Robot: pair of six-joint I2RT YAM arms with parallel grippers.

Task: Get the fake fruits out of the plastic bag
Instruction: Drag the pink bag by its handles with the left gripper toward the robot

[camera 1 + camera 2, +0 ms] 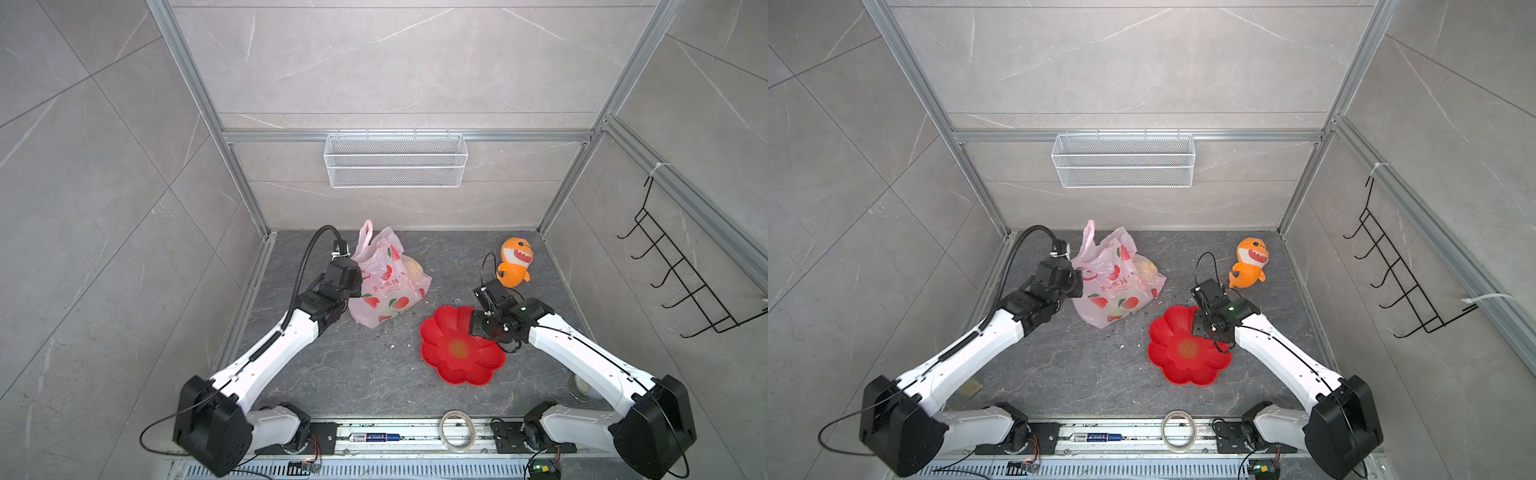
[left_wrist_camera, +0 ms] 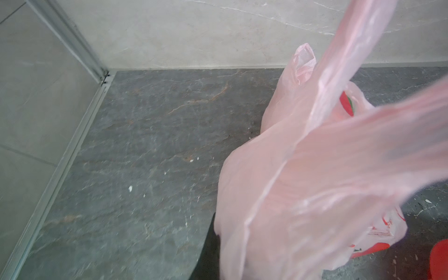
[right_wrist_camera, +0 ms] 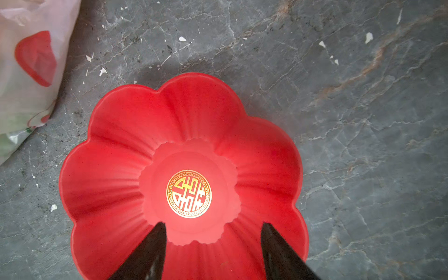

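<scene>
The pink plastic bag [image 1: 386, 286] [image 1: 1117, 286] slumps on the dark floor at back left, one handle loop standing up. A cream-yellow fake fruit [image 1: 411, 268] [image 1: 1144, 266] shows at its opening. A peach-green shape [image 1: 388, 305] shows through the film; other fruits are hidden. My left gripper [image 1: 360, 277] [image 1: 1079, 279] presses against the bag's left side, shut on the film. In the left wrist view the stretched bag [image 2: 315, 181] covers the jaws, and one dark finger [image 2: 208, 244] shows. My right gripper [image 3: 213, 225] [image 1: 473, 326] hangs open and empty over the red dish.
The red flower-shaped dish [image 1: 440, 365] [image 1: 1167, 365] [image 3: 116, 145] lies front right of the bag. An orange plush shark [image 1: 514, 262] stands at back right. A wire basket [image 1: 395, 160] hangs on the back wall, a black hook rack [image 1: 685, 266] on the right wall. A tape roll [image 1: 458, 430] lies on the front rail.
</scene>
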